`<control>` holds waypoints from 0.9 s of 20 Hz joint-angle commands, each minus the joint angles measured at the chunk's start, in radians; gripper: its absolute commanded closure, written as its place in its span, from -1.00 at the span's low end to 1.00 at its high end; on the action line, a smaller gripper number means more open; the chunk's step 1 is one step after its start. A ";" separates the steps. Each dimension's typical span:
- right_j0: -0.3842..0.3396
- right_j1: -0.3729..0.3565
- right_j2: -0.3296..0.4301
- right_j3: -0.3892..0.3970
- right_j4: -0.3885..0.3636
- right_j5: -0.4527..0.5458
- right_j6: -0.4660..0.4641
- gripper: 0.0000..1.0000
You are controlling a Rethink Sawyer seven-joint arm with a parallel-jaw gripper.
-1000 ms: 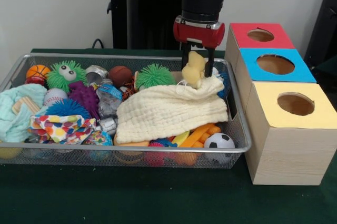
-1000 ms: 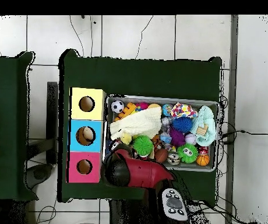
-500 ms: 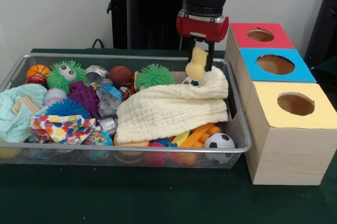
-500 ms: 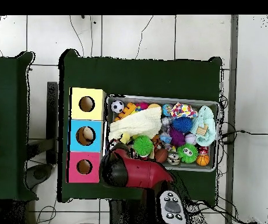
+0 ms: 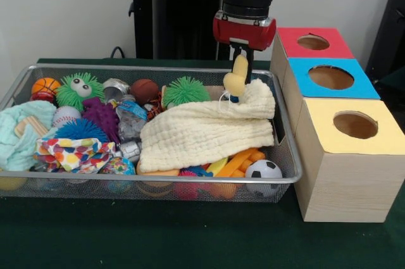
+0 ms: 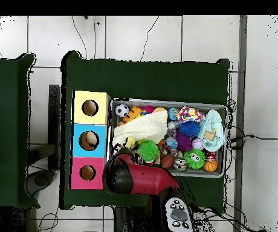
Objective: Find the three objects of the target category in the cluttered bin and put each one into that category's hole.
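My gripper [image 5: 241, 65] hangs over the far right corner of the bin [image 5: 126, 68] and is shut on a pale yellow soft toy [image 5: 236, 80]. The toy hangs just above the raised corner of a cream cloth [image 5: 202, 131] and seems to touch it. The hole [image 5: 312, 42] in the red-topped box is to the right of the gripper, beyond the bin's rim. In the overhead view the red arm [image 6: 138, 179] covers the gripper; the red-topped box's hole [image 6: 87, 173] lies just left of it, and the bin [image 6: 227, 130] stretches to the right.
A blue-topped box [image 5: 331, 77] and a yellow-topped box [image 5: 354, 125] stand in a row in front of the red one. The bin holds spiky green balls [image 5: 186, 90], a soccer ball [image 5: 263, 170], a baseball [image 5: 64, 116], cloths and other toys.
The gripper has risen and shifted slightly right toward the boxes with the yellow toy in it. The cream cloth's right corner has lifted a little.
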 commanded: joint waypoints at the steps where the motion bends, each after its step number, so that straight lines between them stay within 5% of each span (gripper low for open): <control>1: -0.024 -0.010 0.087 0.028 0.023 0.028 0.134 1.00; 4: -0.070 -0.015 0.148 0.064 0.031 0.040 0.138 1.00; 10: -0.184 -0.150 0.308 0.182 0.137 0.299 0.116 1.00; 18: -0.215 -0.145 0.350 0.204 0.188 0.359 0.095 1.00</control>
